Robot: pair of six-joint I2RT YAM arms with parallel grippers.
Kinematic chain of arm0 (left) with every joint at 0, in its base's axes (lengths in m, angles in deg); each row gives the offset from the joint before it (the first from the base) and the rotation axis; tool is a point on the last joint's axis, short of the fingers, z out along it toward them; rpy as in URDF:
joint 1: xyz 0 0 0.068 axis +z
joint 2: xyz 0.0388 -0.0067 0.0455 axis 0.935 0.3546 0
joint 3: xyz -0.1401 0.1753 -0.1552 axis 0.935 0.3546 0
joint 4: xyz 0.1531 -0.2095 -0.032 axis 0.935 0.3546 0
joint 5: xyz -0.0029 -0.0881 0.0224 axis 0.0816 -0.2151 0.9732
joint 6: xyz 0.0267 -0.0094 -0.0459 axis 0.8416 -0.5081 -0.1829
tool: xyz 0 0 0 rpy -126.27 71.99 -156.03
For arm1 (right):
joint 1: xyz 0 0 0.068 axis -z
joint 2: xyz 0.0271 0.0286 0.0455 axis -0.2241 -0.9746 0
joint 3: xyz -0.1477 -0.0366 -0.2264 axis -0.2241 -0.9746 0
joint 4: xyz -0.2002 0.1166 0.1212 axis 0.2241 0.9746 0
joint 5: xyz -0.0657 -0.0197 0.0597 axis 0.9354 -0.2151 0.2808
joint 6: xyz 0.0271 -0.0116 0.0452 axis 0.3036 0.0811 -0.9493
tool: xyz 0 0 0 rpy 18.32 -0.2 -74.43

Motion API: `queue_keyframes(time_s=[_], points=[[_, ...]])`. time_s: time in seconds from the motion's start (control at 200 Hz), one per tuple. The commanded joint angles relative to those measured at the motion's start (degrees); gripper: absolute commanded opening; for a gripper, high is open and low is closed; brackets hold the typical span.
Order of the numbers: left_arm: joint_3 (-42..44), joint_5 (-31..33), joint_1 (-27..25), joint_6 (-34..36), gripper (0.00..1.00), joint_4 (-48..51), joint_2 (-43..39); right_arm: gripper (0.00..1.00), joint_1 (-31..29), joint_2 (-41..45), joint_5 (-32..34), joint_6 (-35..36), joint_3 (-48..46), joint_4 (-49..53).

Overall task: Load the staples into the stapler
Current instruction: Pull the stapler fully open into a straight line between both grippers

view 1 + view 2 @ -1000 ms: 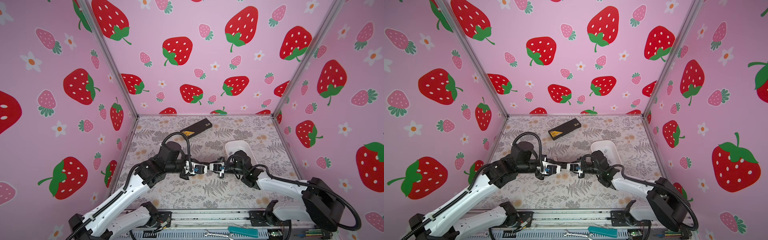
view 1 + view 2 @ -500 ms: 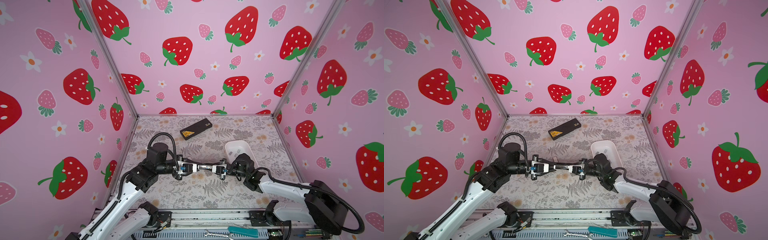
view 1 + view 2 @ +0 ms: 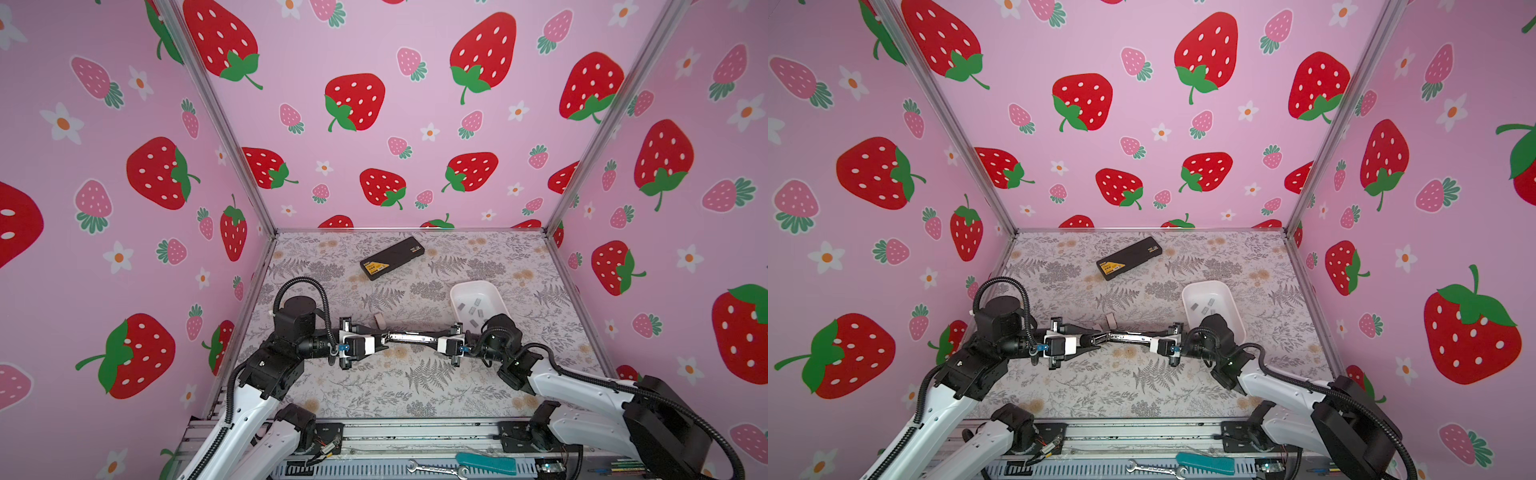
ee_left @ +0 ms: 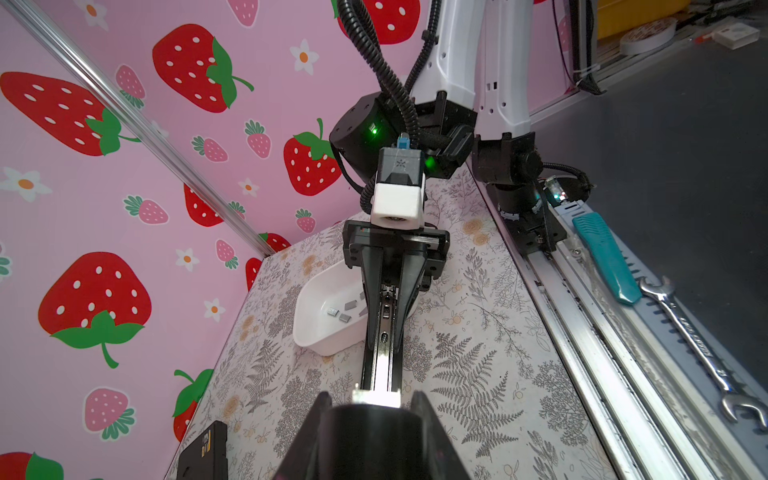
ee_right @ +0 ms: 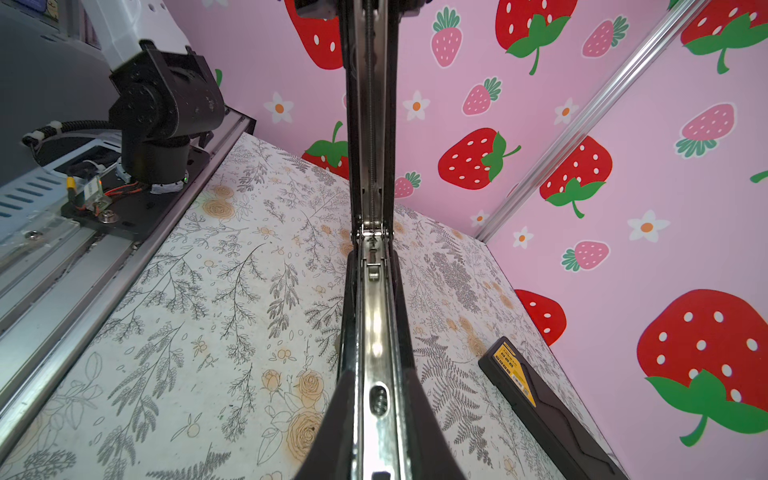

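Stapler (image 3: 409, 336) axis left-right | left gripper (image 3: 383, 337), right gripper (image 3: 438, 339) clamp its ends | staples (image 3: 473, 309) in tray (image 3: 496, 296) just far of right gripper; right arm nearer

Strawberry-print pink walls (image 3: 291, 62) enclose a floral tabletop (image 3: 415, 395).

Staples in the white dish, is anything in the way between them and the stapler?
Nothing visible lies between the staples in the white dish and the open stapler held just in front. But the left gripper and right gripper both grip its ends, so neither is free.
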Motion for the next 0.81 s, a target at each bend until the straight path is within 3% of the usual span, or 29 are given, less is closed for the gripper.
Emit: queue_keyframes(time_s=[0.0, 0.215, 0.265, 0.355, 0.44, 0.63, 0.8], points=[[0.27, 6.58, 2.61, 1.1, 0.0, -2.14, -1.11, 0.0, 1.86, 3.24, -2.39, -0.16, -1.63, -3.61], [2.84, 13.45, 4.18, -1.93, 0.0, -7.18, -0.68, 0.0, 2.9, 7.47, -2.4, -0.84, -3.49, -4.08], [3.47, 16.11, 4.4, -3.23, 0.11, -9.04, -0.55, 0.0, 3.2, 8.17, -2.36, -1.21, -4.04, -4.55], [4.33, 18.76, 4.8, -4.63, 0.15, -11.09, -0.59, 0.0, 3.7, 9.36, -1.83, -1.96, -4.84, -5.51], [4.73, 21.93, 4.78, -6.38, 0.29, -12.34, -0.64, 0.0, 3.87, 10.79, -1.48, -2.49, -5.1, -5.56], [5.35, 26.3, 4.84, -8.36, 0.42, -14.83, 0.66, 0.0, 4.15, 11.78, -0.89, -2.86, -5.92, -6.08], [5.25, 27.92, 4.84, -9.0, 0.46, -14.63, 1.78, 0.0, 4.13, 12.1, 0.12, -3.42, -5.64, -6.05]])
